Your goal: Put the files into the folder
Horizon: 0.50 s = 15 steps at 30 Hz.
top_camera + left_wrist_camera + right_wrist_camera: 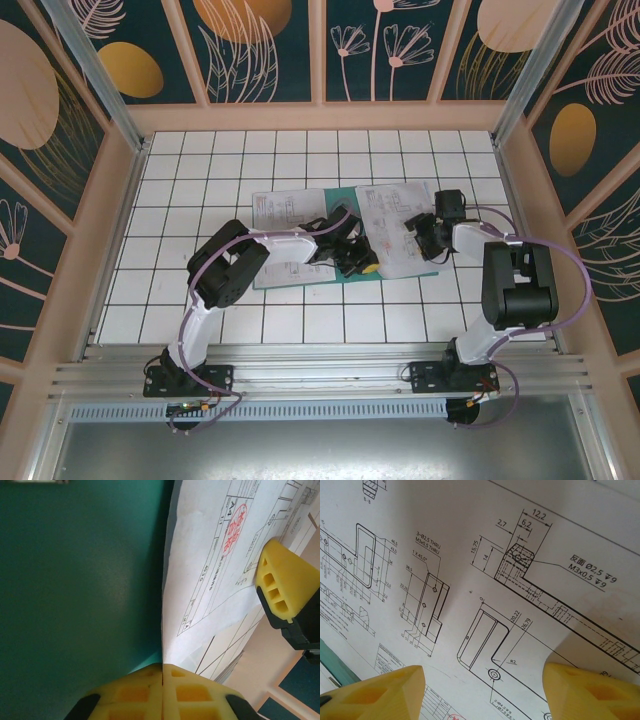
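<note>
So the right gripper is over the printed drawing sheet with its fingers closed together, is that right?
Not quite. The right gripper is over the printed drawing sheet, but its fingers are spread wide apart, not closed together. The right wrist view shows this.

even, bright light — soft shadows, wrist views slightly blurred

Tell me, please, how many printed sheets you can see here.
2. The left sheet lies on the left half of the folder; the right sheet lies on its right half, under the right gripper. Others may be stacked beneath or hidden by the arms.
</note>
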Available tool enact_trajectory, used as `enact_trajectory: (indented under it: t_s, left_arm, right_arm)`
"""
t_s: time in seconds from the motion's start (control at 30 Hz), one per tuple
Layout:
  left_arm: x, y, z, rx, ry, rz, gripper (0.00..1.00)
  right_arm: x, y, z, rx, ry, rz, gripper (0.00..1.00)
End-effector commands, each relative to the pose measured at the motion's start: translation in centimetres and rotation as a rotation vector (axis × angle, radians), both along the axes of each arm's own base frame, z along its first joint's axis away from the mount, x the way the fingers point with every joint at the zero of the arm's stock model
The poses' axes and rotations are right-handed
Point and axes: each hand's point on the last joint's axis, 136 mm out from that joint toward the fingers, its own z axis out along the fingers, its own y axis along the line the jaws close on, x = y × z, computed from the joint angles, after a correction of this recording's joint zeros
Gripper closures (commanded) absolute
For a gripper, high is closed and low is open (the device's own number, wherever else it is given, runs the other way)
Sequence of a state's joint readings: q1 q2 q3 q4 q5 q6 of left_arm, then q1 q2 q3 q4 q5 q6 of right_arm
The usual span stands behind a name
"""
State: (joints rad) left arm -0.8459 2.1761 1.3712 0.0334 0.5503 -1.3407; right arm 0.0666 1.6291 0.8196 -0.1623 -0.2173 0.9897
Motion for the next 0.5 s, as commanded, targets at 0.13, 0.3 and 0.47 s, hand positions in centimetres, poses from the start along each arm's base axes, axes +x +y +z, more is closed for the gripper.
enact_trajectory:
  t_s: [0.13, 0.3, 0.47]
  left_arm:
    - [-0.1, -0.1, -0.1, 0.021, -0.006, -0.007, 1.0]
    - [-0.1, 0.6, 0.3, 0.014, 0.004, -0.004, 1.0]
    - [-0.1, 1.5, 0.5, 0.001, 0.028, 0.017, 1.0]
  right_arm:
    - [-1.8, -0.8, -0.3, -0.036, 0.049, -0.035, 0.33]
    - [0.1, -1.2, 3.4, -0.118, -0.061, 0.003, 0.28]
    - [1.1, -1.1, 6.1, -0.156, -0.132, 0.04, 0.26]
